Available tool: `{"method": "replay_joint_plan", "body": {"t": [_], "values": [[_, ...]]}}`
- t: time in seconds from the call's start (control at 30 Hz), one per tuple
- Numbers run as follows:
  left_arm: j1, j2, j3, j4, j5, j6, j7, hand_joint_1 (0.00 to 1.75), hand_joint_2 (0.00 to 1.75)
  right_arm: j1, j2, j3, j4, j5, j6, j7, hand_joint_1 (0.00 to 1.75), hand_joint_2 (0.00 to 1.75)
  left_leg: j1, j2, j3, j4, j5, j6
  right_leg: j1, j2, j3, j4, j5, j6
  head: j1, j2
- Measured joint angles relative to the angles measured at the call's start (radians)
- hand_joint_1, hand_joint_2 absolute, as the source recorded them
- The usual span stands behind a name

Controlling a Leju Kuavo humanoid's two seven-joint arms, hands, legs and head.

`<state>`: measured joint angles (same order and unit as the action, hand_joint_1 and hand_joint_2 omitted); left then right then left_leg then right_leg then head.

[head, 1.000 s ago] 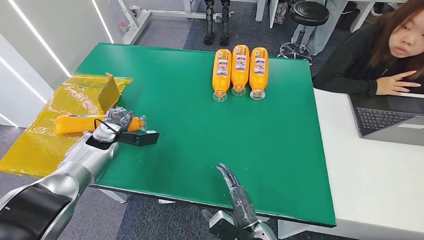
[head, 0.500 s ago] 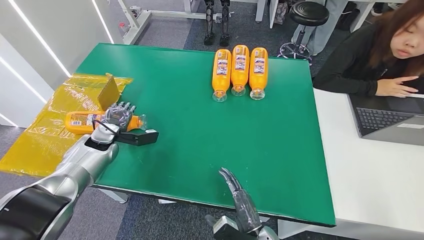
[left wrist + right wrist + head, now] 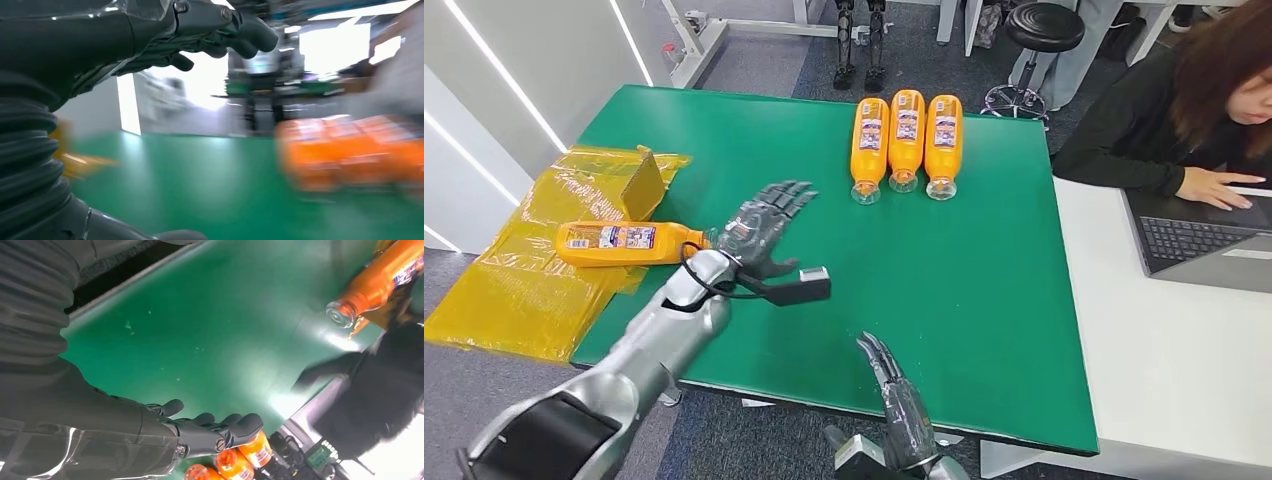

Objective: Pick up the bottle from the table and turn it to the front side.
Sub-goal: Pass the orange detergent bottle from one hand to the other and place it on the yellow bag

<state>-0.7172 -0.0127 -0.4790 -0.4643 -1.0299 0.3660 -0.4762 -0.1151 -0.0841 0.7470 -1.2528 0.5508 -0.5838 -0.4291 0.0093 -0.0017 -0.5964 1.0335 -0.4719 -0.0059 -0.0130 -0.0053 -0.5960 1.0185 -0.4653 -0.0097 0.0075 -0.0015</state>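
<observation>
The bottle (image 3: pixel 619 242) lies on its side at the desk's (image 3: pixel 984 290) left edge, label up, partly on yellow wrap (image 3: pixel 519 290). We judge it rigid, slick and fairly heavy; grip mid-body. Our left hand (image 3: pixel 764 225) is spread, empty; right hand (image 3: pixel 894 385) open, idle. The left wrist view is blurred.

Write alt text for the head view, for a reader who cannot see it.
The left robot hand hovers open over a green table, next to an orange bottle lying label-up on yellow plastic wrap. Three more orange bottles lie side by side at the far edge; the right robot hand waits open near the front edge.
</observation>
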Motion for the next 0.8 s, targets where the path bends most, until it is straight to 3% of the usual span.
{"method": "replay_joint_plan", "body": {"t": [0.1,0.17,0.23,0.43,0.8], "values": [[0.157,-0.037,0.0,-0.239,0.499,-0.268,-0.178,0.0,1.75,0.046,0.01,-0.039,-0.03,0.029,0.0,0.001,0.0,1.75,-0.001,0.006,0.001,0.0,-0.003,0.002,0.0,0.006,-0.001,-0.001,-0.001,0.001,-0.001,0.0],[0.268,-0.041,-0.004,-0.417,0.825,-0.437,-0.218,0.0,1.75,0.079,0.01,-0.072,-0.061,0.02,-0.002,-0.007,0.0,1.75,0.0,0.008,0.001,0.0,-0.004,0.002,-0.001,0.008,-0.001,-0.001,-0.001,0.001,-0.002,0.0],[0.359,-0.041,-0.006,-0.56,0.992,-0.516,-0.227,0.0,1.75,0.111,0.005,-0.101,-0.102,-0.01,-0.016,-0.03,0.0,1.75,0.0,0.008,0.001,0.0,-0.005,0.002,0.0,0.008,-0.001,-0.001,-0.003,0.002,-0.002,0.0],[0.518,-0.032,0.004,-0.802,1.03,-0.549,-0.228,0.0,1.75,0.179,-0.016,-0.155,-0.22,-0.051,-0.087,-0.105,0.0,1.75,0.001,0.008,0.001,-0.001,-0.005,0.002,0.0,0.008,-0.001,-0.001,-0.003,0.002,-0.002,0.0],[0.59,-0.025,0.044,-0.94,1.029,-0.567,-0.228,0.0,1.75,0.262,-0.03,-0.229,-0.391,0.0,-0.099,-0.141,0.0,1.75,0.0,0.007,0.002,-0.001,-0.005,0.002,0.0,0.007,0.0,-0.001,-0.003,0.002,-0.002,0.0]]}}
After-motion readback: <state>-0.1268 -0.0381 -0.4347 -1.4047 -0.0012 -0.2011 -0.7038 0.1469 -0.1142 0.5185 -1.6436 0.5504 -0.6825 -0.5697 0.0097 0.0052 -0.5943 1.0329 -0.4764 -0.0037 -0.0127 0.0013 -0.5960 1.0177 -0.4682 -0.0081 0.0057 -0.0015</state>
